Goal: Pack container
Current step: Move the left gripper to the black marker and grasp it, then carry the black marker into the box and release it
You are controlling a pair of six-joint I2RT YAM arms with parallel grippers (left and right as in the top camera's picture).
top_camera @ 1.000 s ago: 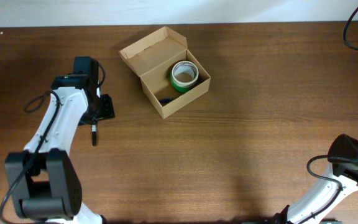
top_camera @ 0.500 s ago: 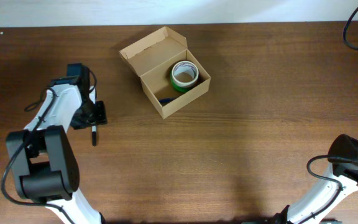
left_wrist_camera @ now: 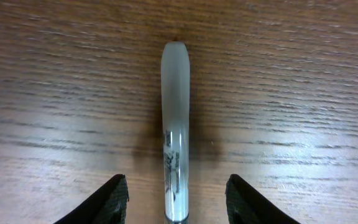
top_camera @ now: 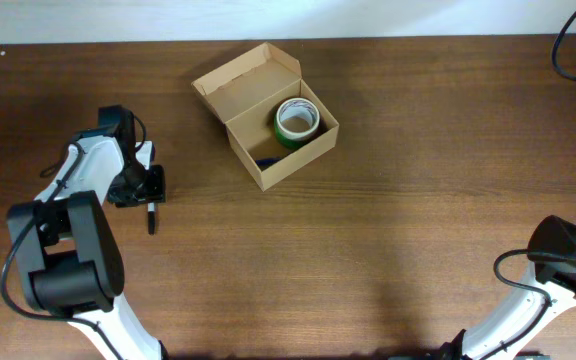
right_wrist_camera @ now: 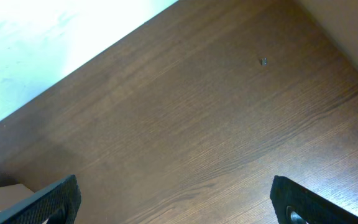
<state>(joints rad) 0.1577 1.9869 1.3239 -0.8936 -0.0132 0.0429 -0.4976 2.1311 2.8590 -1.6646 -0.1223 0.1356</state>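
Leftward my left arm [top_camera: 83, 165] has swung, jaws narrowing over the marker [left_wrist_camera: 175, 106].
Half open, the left gripper [left_wrist_camera: 176, 183] straddles it lengthwise, untouched, near the left edge of the table [top_camera: 368, 250]; the container [top_camera: 290, 160], lid up, sits rightward by the far edge, nearest this arm; the right gripper [right_wrist_camera: 185, 205] gapes empty.

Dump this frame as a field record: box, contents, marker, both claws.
container: open, flap lid back
inside: green tape roll at right end; dark item beside it, unidentifiable
marker: flat on table, left of container
left claw: open, straddling marker, not touching
right claw: open, empty, above table
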